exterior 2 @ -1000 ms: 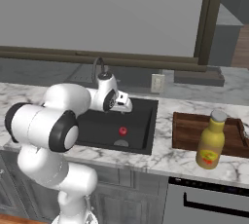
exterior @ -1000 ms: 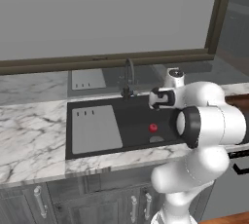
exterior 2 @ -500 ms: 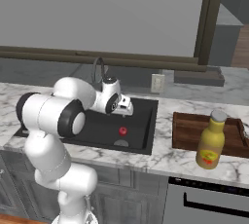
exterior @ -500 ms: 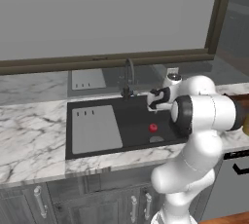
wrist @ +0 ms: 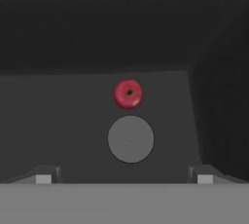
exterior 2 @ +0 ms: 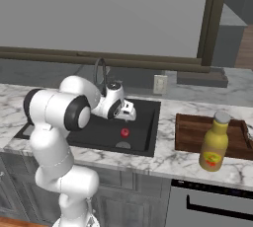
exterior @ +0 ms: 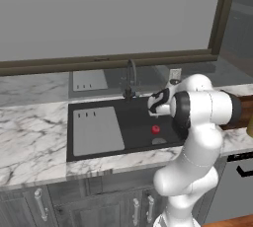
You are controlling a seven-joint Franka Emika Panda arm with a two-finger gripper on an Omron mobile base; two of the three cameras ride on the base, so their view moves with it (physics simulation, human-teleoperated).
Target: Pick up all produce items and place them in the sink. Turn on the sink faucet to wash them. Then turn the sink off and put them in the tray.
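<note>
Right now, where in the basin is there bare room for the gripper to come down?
The sink floor is bare between the grey panel and the red fruit. It's tighter on the right, where the fruit sits beside the drain.

We are seeing a glossy red fruit (wrist: pixel 128 93) lying on the matt black floor of the sink (exterior: pixel 133 122), near a flat, dull grey drain disc (wrist: pixel 130 139). A smooth matt light-grey panel (exterior: pixel 98 131) is covering the sink's left part. The faucet (exterior: pixel 130 77) is looking like dark metal. The counter (exterior: pixel 29 137) is showing polished white marble with grey veins. At the right, the tray (exterior 2: pixel 190 131) is looking like reddish-brown wood, and a yellow bottle (exterior 2: pixel 214 142) is looking like shiny plastic.
</note>
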